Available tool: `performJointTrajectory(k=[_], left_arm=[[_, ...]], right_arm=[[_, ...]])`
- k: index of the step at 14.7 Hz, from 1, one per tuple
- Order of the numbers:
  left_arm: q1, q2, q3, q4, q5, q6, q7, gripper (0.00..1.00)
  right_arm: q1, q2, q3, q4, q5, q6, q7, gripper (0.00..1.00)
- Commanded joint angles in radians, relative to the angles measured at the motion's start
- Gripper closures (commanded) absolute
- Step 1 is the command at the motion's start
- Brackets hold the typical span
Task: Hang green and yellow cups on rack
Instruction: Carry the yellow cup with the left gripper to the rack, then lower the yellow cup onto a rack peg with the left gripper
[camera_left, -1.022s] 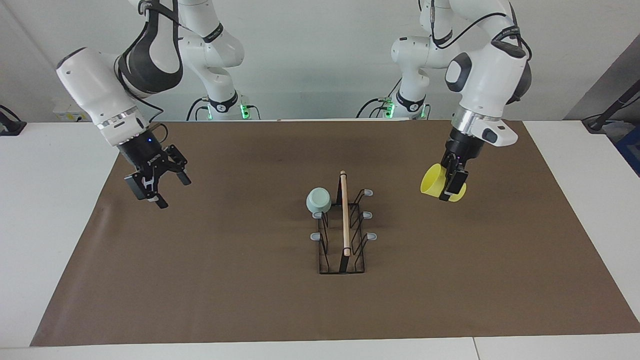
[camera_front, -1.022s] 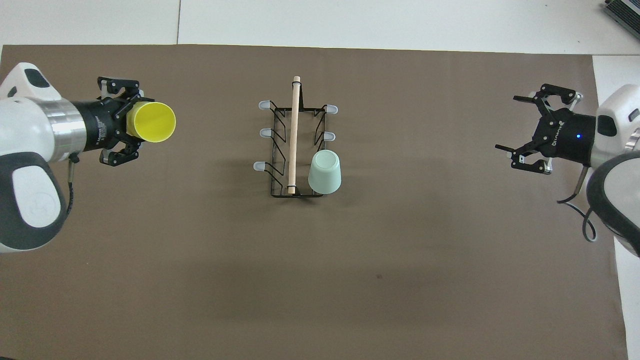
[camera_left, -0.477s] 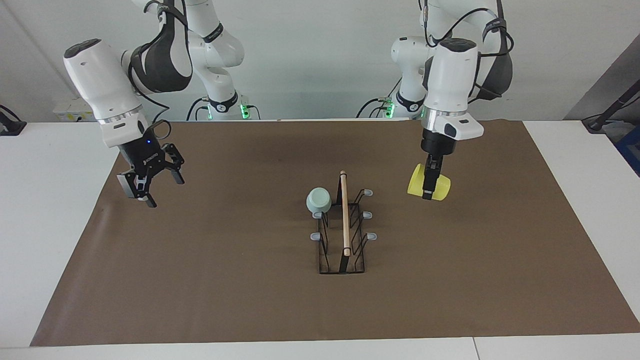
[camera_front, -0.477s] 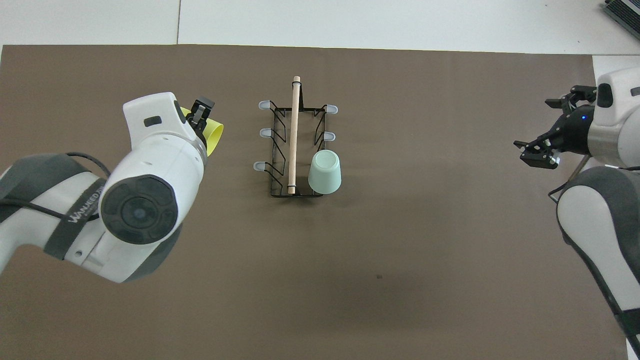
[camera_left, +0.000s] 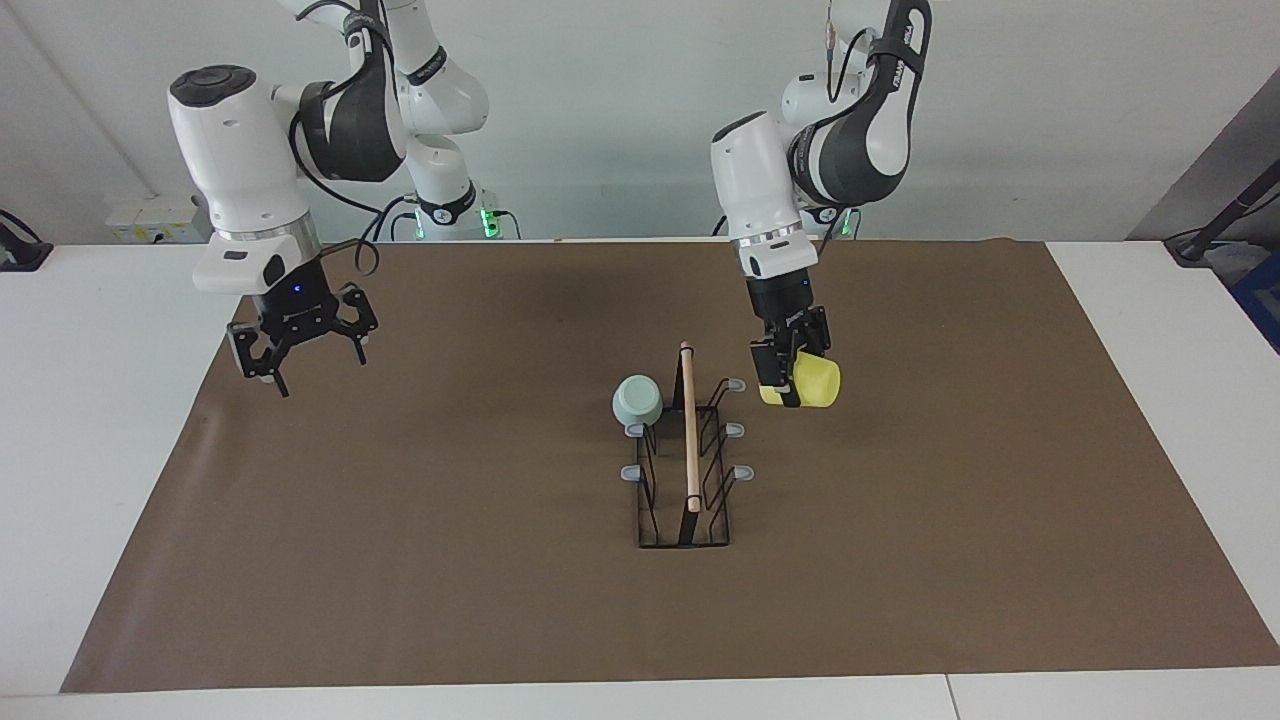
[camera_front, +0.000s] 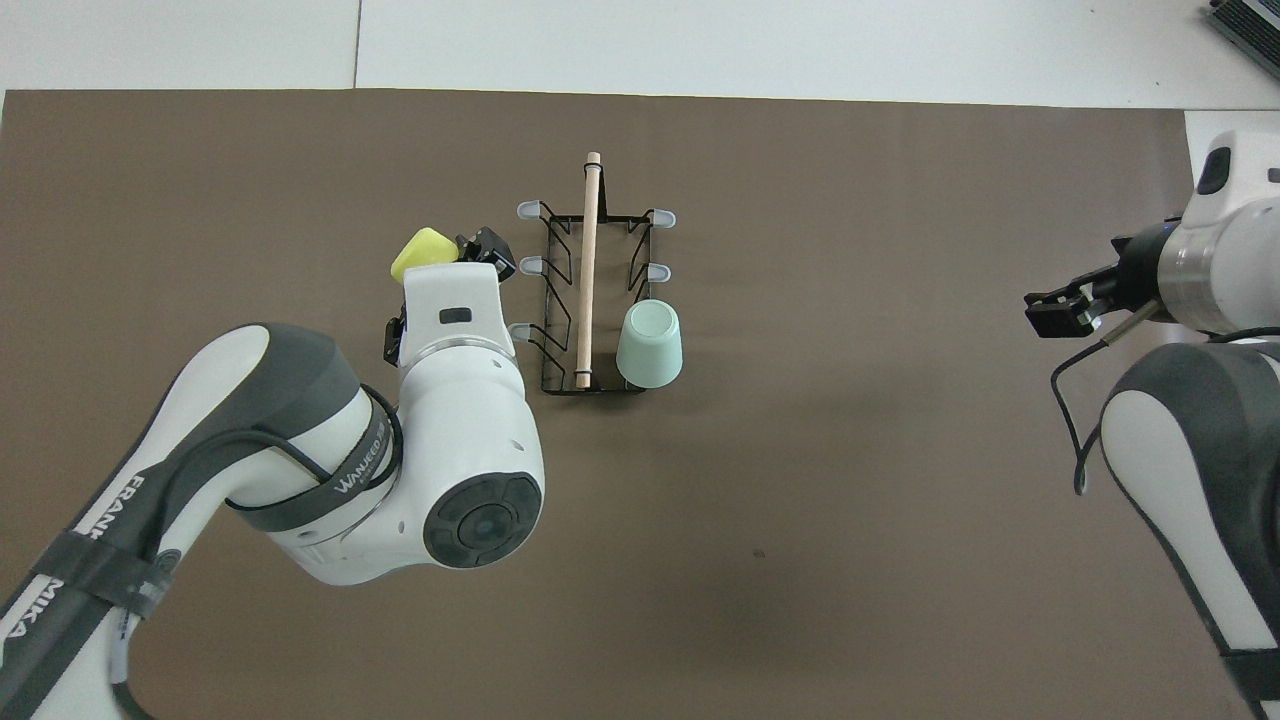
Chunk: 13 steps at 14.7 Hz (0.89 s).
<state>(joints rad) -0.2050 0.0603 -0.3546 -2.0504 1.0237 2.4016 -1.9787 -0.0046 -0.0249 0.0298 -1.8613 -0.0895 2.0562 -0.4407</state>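
Observation:
The yellow cup (camera_left: 815, 383) (camera_front: 423, 251) hangs tilted in the air with my left gripper (camera_left: 782, 388) (camera_front: 478, 246) closed around its body. It is just beside the rack (camera_left: 690, 440) (camera_front: 588, 270), close to the grey-tipped prongs (camera_left: 737, 384) on the left arm's side. The green cup (camera_left: 637, 400) (camera_front: 650, 345) sits mouth-down on the rack's prong nearest the robots, on the right arm's side. My right gripper (camera_left: 303, 360) (camera_front: 1062, 306) hangs open and empty over the mat toward the right arm's end.
A brown mat (camera_left: 400, 560) covers the table, with white tabletop around it. The left arm's big white elbow (camera_front: 440, 470) hides part of the mat near the rack in the overhead view.
The left arm has swung the yellow cup from the left arm's end of the mat to right beside the rack, turning it over. The right gripper has turned to point downward, staying open.

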Motion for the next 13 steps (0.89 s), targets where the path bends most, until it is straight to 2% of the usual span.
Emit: performJointTrajectory(k=[1, 4, 9, 10, 13], left_arm=[[-0.005, -0.014, -0.024, -0.034, 0.064, -0.019, -0.051, 1.0], [-0.013, 0.012, -0.05, -0.047, 0.174, -0.067, -0.107, 1.0], [-0.033, 0.049, -0.125, -0.047, 0.245, -0.189, -0.215, 1.0], [-0.033, 0.053, -0.138, -0.047, 0.252, -0.211, -0.23, 1.0], [-0.037, 0.079, -0.153, -0.048, 0.266, -0.223, -0.272, 1.0]], right_arm=[[0.018, -0.004, 0.004, 0.092, -0.038, -0.154, 0.192, 0.0], [0.041, -0.004, 0.012, 0.19, -0.027, -0.344, 0.357, 0.0], [0.026, -0.003, 0.001, 0.322, 0.042, -0.58, 0.476, 0.0], [0.015, 0.0, -0.001, 0.344, 0.066, -0.619, 0.503, 0.0], [-0.018, -0.003, -0.002, 0.324, 0.097, -0.617, 0.522, 0.0]])
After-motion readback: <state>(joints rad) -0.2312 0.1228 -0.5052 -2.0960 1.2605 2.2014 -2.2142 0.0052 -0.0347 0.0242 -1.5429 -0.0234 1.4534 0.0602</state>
